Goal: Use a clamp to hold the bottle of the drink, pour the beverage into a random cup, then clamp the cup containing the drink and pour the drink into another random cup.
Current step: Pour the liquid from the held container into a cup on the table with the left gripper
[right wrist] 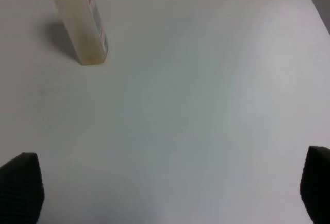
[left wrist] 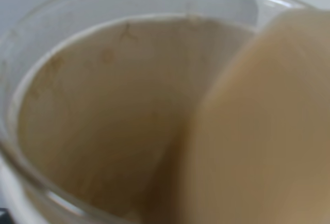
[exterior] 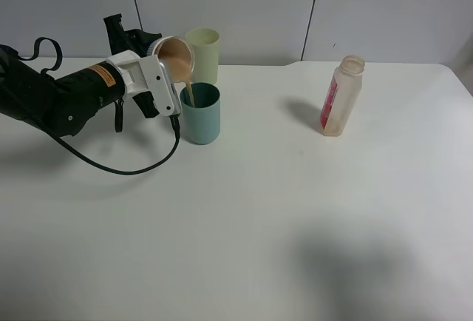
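Blue-and-white ribbed cup [exterior: 175,56] clamped in left hand [exterior: 164,77], tipped, tan drink streaming into smooth teal tumbler [exterior: 201,113] just below. Right hand [right wrist: 167,182] spread wide, empty.

Teal smooth tumbler [exterior: 200,113] on tabletop [exterior: 244,217], left side; pale yellow-green tumbler [exterior: 203,49] behind it; translucent peach plastic bottle [exterior: 341,96] well apart, right.

Open table [exterior: 266,225] across the front and middle; bottle [exterior: 340,98] stands alone at right. At left rear, left arm [exterior: 66,95], teal tumbler [exterior: 201,114] and pale tumbler [exterior: 203,53] crowd together.
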Controlling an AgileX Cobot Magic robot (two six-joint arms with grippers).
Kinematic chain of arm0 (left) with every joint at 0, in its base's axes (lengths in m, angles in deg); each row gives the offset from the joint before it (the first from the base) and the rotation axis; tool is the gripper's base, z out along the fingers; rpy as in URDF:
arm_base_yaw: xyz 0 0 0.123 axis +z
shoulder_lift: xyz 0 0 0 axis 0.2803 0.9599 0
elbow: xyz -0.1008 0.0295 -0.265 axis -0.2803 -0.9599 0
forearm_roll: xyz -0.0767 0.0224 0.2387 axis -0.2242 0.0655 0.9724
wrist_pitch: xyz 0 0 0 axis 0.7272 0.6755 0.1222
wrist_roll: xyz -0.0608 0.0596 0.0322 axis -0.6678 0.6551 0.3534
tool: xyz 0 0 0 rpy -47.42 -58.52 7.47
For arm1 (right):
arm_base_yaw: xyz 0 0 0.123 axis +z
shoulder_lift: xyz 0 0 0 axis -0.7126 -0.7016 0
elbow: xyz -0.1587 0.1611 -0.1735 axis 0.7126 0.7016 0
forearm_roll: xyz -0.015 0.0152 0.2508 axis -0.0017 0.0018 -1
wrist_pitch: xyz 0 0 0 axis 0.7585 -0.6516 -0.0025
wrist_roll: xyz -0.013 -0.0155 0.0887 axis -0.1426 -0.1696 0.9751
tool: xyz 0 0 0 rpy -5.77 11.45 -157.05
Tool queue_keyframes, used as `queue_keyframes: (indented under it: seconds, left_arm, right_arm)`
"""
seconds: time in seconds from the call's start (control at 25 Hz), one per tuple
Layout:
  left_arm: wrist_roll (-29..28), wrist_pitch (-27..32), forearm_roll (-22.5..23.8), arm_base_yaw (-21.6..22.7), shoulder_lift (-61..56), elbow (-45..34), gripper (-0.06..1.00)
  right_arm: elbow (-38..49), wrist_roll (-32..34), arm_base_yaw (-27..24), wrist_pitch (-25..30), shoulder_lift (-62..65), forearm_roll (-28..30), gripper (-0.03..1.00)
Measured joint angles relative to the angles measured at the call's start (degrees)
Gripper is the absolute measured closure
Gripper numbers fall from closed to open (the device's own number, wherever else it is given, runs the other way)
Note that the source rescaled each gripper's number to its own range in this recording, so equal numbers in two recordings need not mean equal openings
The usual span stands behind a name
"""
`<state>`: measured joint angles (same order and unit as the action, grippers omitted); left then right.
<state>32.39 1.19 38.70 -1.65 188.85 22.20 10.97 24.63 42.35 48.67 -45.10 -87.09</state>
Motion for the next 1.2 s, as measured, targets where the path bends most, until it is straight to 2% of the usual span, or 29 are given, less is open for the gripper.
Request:
queue_keyframes:
  seconds: [0.24, 0.56, 1.2]
  left_arm:
    - [0.76, 0.00, 0.00, -0.08, 0.00, 0.00, 0.94]
    - [2.50, -0.77, 0.00, -2.63, 0.00, 0.00, 0.94]
    - [2.64, -0.80, -0.19, -2.71, 0.00, 0.00, 0.94]
  right_arm:
    - [0.00, 0.00, 0.00, 0.00, 0.00, 0.00, -0.03]
    - [0.00, 0.00, 0.00, 0.00, 0.00, 0.00, -0.03]
    - [0.00, 0.00, 0.00, 0.00, 0.00, 0.00, -0.03]
